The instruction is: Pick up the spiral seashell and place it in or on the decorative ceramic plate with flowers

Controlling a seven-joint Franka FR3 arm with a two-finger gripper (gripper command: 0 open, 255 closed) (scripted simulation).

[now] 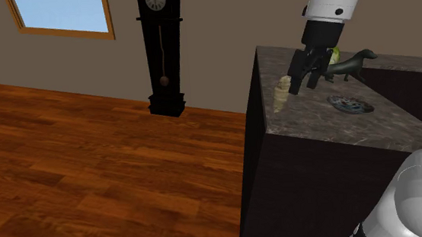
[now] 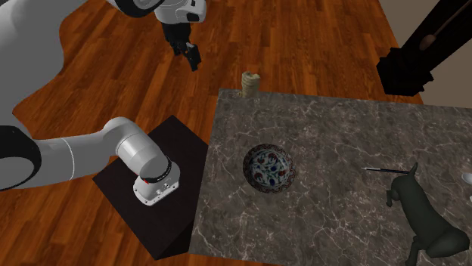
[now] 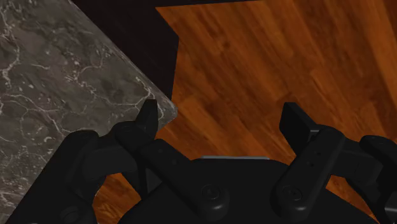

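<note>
The spiral seashell [image 1: 282, 92] is a pale beige cone standing at the corner of the dark marble table [image 1: 309, 118]. In the second exterior view the seashell [image 2: 249, 81] stands on the table's far edge. The flowered plate [image 2: 268, 166] is a small round dish with a blue and red pattern near the table's middle; the shoulder view shows the plate [image 1: 350, 103] right of the shell. My gripper [image 1: 306, 83] hangs open and empty beside the shell. In the second exterior view the gripper [image 2: 192, 60] is over the floor, off the table's corner. In the wrist view, the gripper [image 3: 222, 121] has its fingers apart by the table's corner [image 3: 63, 76].
A dark dog figurine [image 2: 427, 219] and a thin stick [image 2: 386, 170] lie on the table's side away from the shell. A green object [image 1: 335, 54] sits behind the gripper. A black grandfather clock [image 1: 162, 48] stands against the wall. My stand [image 2: 170, 151] is a dark box beside the table.
</note>
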